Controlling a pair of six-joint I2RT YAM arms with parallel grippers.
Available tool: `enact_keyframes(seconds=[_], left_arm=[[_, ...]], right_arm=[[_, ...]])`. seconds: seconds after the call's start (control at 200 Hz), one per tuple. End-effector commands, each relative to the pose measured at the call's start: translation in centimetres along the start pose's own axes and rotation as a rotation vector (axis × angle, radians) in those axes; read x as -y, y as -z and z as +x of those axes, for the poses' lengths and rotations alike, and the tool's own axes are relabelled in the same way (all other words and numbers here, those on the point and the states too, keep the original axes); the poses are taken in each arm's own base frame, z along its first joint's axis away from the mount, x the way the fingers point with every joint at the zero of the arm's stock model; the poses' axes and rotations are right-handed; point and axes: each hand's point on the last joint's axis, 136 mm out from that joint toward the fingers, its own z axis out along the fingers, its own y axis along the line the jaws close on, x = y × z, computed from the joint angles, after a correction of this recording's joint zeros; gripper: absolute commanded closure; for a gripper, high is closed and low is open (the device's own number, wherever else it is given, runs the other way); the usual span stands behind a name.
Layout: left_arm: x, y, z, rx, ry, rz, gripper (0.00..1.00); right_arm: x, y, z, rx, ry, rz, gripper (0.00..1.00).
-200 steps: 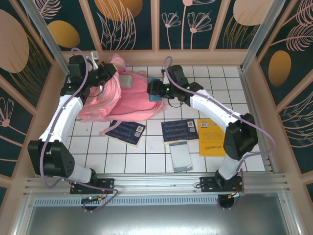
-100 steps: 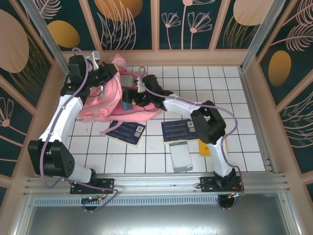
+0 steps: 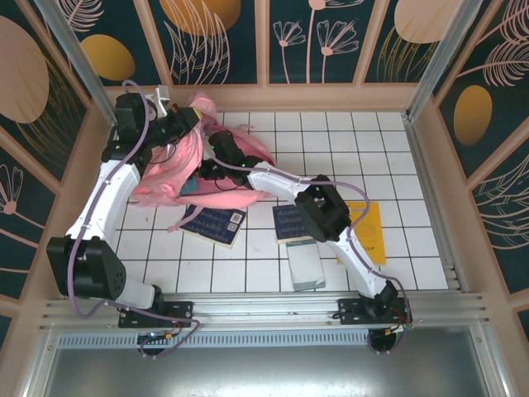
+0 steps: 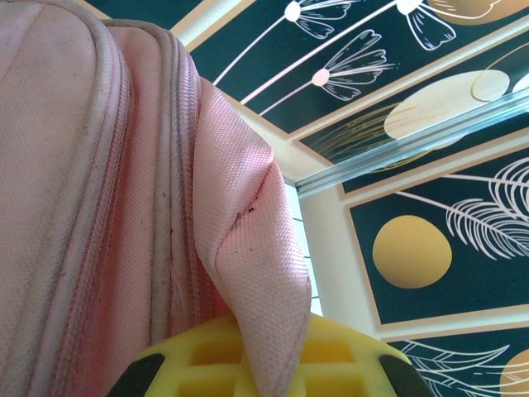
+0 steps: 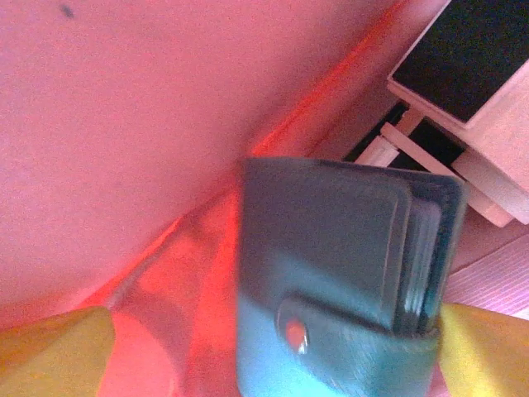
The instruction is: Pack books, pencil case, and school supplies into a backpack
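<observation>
**Both arms at the pink backpack, books waiting on the tiles**

White tiles cover the table (image 3: 430, 165), and dark walls (image 3: 223, 41) with painted flowers and orange discs stand around it.

At the far left, the left gripper (image 3: 178, 124) is up at the top edge of the backpack (image 3: 161, 186). In the left wrist view this gripper (image 4: 264, 351) has its jaws together on a fold of the pink fabric, which runs down between the yellow pads (image 4: 207, 364). The backpack lies on the far-left part of the tiles, with its top lifted by this grip.

Just to the right, the right arm stretches across the table and the right gripper (image 3: 202, 172) is down in the opening of the backpack. In the right wrist view the gripper (image 5: 273, 310) has its jaws apart. The small teal book (image 5: 347, 256), which has a snap tab, sits between them inside the pink fabric. One pad (image 5: 50, 347) is well clear of it, while the other pad (image 5: 488, 347) is just beside its edge.

On the tiles in front of the backpack lies a navy book (image 3: 213, 223) with a white label. Its far edge is at the backpack's lower edge. To its right is a second navy book (image 3: 285, 222), partly hidden under the right arm. A pale blue-grey slab (image 3: 304, 265) lies nearer to the arm bases. The yellow-orange book (image 3: 369, 236) is the thing farthest to the right, and it is also partly covered by the arm.
</observation>
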Motion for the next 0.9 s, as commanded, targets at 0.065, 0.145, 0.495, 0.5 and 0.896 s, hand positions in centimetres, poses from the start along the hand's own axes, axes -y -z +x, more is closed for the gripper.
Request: enact_keyframes(seconds=[0.065,0.145,0.495,0.5,0.896], left_arm=[[6.5,2.0,-2.5,0.098,-0.154,0.182,1.00],[6.5,2.0,-2.6,0.100,-0.153,0.180,1.00],[5.3,1.8,-2.7,0.114,-0.155,0.126,1.00],[5.2,1.7,-2.7,0.114,-0.155,0.123,1.00],[1.5,0.1,-2.2,0.119,-0.109,0.047,1.00]], right_arm=[[-2.4,2.2,-1.2,0.042,0.130,0.044,0.01],[-2.3,3.2,-1.4,0.051,0.130,0.040,0.02],[-2.7,9.6,-3.3,0.186,0.173,0.092,0.32],[-2.7,9.7,-3.3,0.187,0.172,0.095,0.32],[-1.7,22.6,-1.9,0.364,0.161,0.389,0.40]])
